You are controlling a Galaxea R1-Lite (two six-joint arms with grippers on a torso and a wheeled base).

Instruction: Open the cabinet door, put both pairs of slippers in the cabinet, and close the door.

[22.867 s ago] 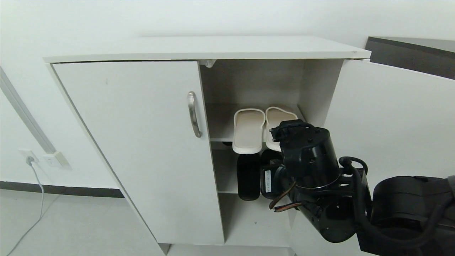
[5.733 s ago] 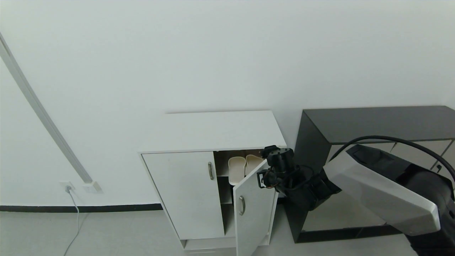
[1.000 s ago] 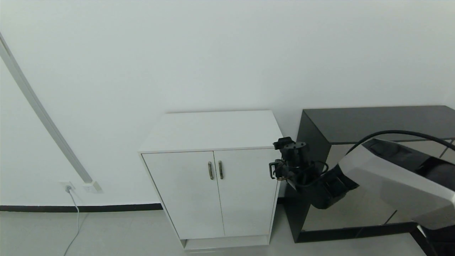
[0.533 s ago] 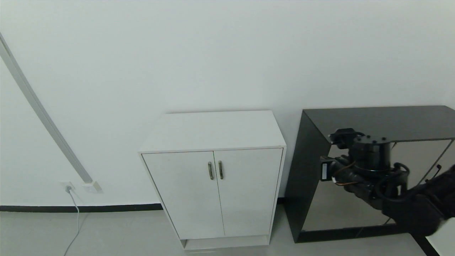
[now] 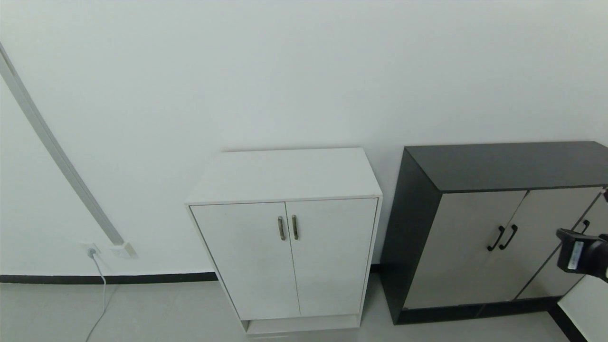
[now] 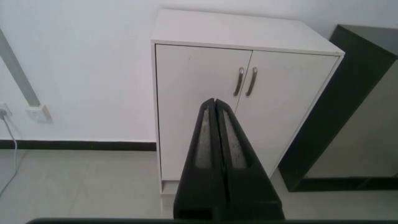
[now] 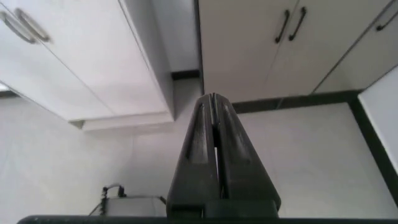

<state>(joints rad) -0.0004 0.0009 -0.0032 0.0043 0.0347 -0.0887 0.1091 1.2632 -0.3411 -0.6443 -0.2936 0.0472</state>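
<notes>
Grey floor (image 5: pixel 142 313) lies under the white cabinet (image 5: pixel 285 173), which stands with its back against the pale wall (image 5: pixel 304 71). Its two doors are both shut. The left door (image 5: pixel 247 256) and the right door (image 5: pixel 332 256) meet in the middle with just a thin line between them. Two silver handles (image 5: pixel 281 228) stand up straight side by side, one on each door, right next to that line. Just beside the white cabinet, on its right, stands a bigger black cabinet (image 5: pixel 498 164) with grey doors and dark handles, and those doors are shut too. On the other side, well apart from the white cabinet, a wall plug (image 5: pixel 89 249) sits low on the wall, and a thin wire (image 5: pixel 100 289) hangs from it down to the floor. A long grey strip (image 5: pixel 57 152) runs slanted up the wall from near the plug. The left claw (image 6: pixel 215 102) hangs in the air in front of the white cabinet, well apart from it, pointing at the doors. Its two fingers are pressed together and hold nothing. The right claw (image 7: pixel 214 99) is low down, pointing at the floor near the bottom of both cabinets. Its fingers are pressed together too, with nothing between them. A bit of the right arm (image 5: pixel 582 256) shows in front of the black cabinet.
</notes>
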